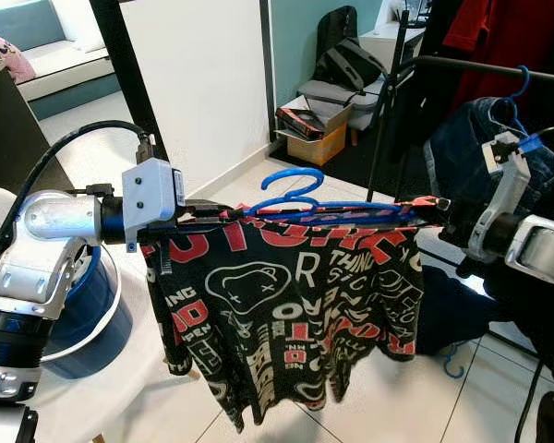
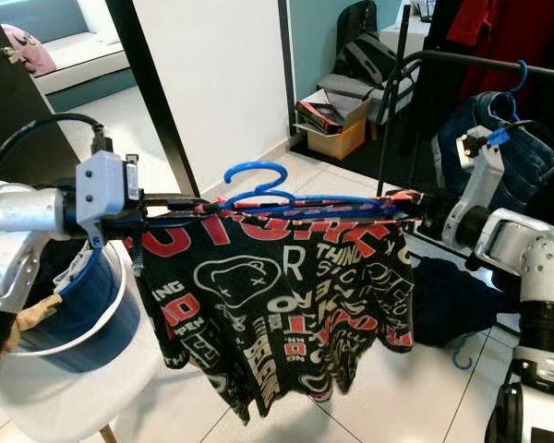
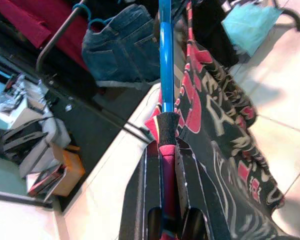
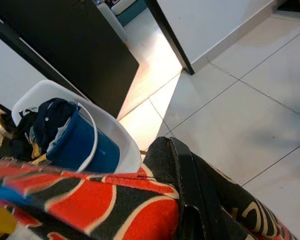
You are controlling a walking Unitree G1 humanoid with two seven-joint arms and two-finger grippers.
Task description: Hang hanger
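A blue plastic hanger (image 1: 300, 197) lies level between my two arms, its hook (image 1: 292, 180) pointing up and away. A black shirt with red and white lettering (image 1: 295, 305) hangs from its bar. My left gripper (image 1: 214, 215) is shut on the hanger's left end together with the shirt; in the left wrist view the blue bar (image 3: 165, 60) runs straight out from between the black fingers (image 3: 190, 200). My right gripper (image 1: 434, 209) is shut on the right end of the shirt's top. The black clothes rail (image 1: 485, 66) stands behind my right arm.
Dark jeans (image 1: 480, 138) on a blue hanger and red clothes (image 1: 512, 32) hang on the rail. A blue bucket with clothes (image 2: 78, 305) sits on a white chair under my left arm. Boxes and a chair (image 1: 328, 106) stand by the far wall. White tiled floor lies below.
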